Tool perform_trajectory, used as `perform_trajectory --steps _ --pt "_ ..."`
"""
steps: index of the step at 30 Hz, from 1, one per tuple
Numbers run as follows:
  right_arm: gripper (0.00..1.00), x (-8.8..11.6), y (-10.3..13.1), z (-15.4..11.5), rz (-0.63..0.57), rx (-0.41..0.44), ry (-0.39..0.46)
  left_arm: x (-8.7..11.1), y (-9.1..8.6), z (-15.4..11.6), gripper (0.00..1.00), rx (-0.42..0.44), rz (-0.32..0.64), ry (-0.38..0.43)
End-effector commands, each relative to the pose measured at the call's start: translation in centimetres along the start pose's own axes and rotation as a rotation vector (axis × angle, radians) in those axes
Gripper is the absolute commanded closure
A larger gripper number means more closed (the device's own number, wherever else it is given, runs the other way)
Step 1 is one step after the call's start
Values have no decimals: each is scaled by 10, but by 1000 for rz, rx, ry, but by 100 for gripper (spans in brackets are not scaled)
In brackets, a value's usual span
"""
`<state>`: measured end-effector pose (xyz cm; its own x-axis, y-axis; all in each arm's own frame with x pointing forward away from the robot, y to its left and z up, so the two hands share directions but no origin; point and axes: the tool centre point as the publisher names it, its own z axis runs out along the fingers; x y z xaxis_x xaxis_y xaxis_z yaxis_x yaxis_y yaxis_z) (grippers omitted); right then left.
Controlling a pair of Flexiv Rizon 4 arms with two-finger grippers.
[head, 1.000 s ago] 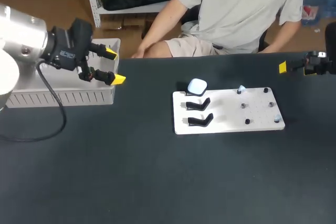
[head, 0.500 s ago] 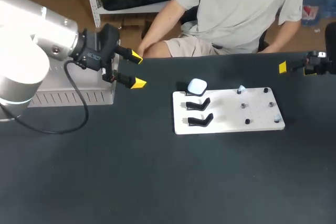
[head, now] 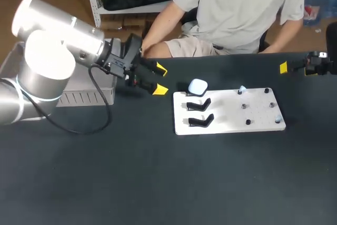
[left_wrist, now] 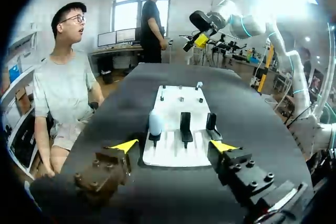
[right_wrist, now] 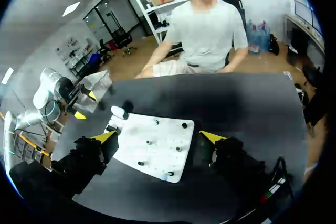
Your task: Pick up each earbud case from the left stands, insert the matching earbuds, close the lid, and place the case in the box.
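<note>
Left gripper: fingers apart, holding nothing, above the table just short of the white board. At the board's near end, a pale blue case sits on the first of three black stands. Right gripper: fingers apart, well beyond the board's far end.

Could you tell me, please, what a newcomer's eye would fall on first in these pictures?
The big silver left arm dominates, coming in from the left with its left gripper just short of the white board, yellow-tipped fingers open. On that board a pale earbud case sits on the farthest of three black stands; the other two are bare.
</note>
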<state>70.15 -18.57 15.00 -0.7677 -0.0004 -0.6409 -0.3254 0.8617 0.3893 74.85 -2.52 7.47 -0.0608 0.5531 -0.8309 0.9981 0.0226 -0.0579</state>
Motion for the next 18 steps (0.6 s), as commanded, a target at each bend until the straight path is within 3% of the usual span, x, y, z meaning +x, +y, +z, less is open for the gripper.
perform_trajectory --steps 1,4,14,18 --pt "0 0 -1 0 -1 -2 0 4 5 19 18 21 -4 -16" --pt "0 0 -1 0 -1 -2 0 4 6 27 40 24 -5 -28" --pt "0 0 -1 0 -1 -2 0 5 19 48 20 26 1 -45" --pt "0 0 -1 0 -1 -2 0 4 24 56 24 26 6 -52"
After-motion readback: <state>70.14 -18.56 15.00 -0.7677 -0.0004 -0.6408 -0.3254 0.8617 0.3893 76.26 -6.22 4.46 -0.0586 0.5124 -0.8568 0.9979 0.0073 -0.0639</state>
